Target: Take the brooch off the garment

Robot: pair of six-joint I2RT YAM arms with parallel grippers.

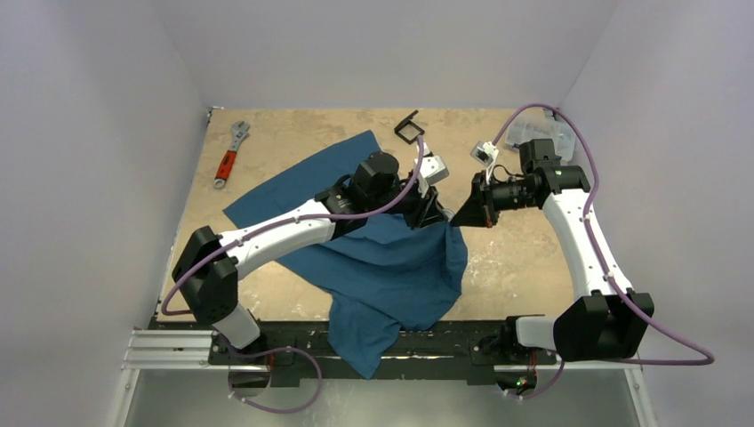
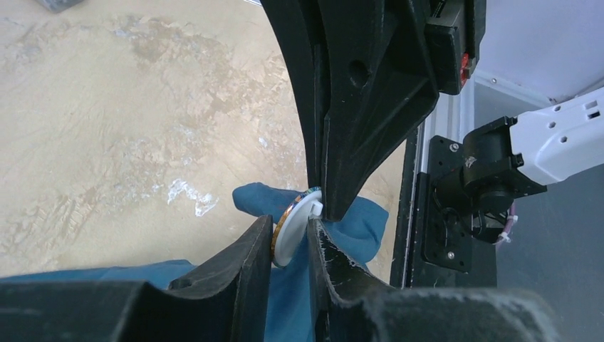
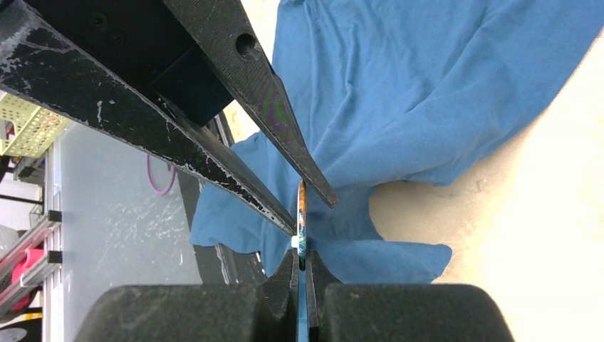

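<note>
1. Left gripper point(image 2: 289, 225): fingers narrowly apart, one on each side of the brooch point(image 2: 295, 217). Cannot tell whether both pads press on it.
2. Right gripper point(image 3: 302, 265): fingers closed together, tips at the rim of the brooch, reaching in from the opposite side. A thin blue line visible between the pads in the right wrist view. Cannot tell whether cloth or brooch is nipped.
3. Brooch: small round disc with a pale back, seen edge-on from the right wrist. Raised above the surface point(image 1: 293, 133), lodged between the two grippers, with a fold of cloth bunched around it.
4. Shirt point(image 1: 391, 267): dark teal-blue, drawn up to a peak at the brooch. Spread out behind the left arm toward the far side, with one part hanging over the near edge between the arm bases.
5. Black square frame point(image 1: 408, 127): on the surface beyond the shirt, just past the grippers.
6. Wrench point(image 1: 228, 156): red-handled, at the far left of the surface, well apart from the shirt.
</note>
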